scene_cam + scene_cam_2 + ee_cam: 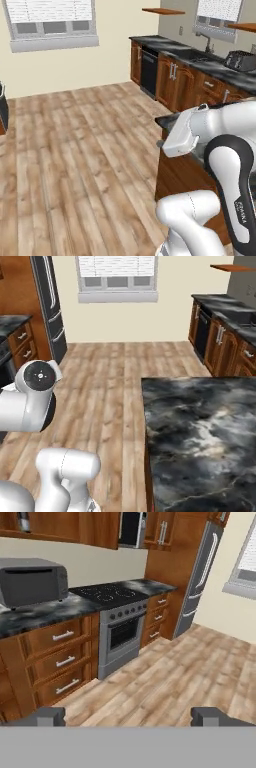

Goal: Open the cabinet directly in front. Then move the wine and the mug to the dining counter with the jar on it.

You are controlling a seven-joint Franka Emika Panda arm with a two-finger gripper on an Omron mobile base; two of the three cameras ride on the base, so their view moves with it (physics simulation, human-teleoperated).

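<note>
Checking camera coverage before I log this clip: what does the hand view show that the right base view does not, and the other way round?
Hand view alone: a grey toaster oven on the wall-side worktop, a stove with a black cooktop, drawer fronts below, and the gripper with its jaws wide open and nothing between them.
Right base view alone: the dining counter, a black veined slab at the right, and the dark dishwasher in the far cabinet run.
Both: the plank floor, the tall dark fridge and a window.
</note>
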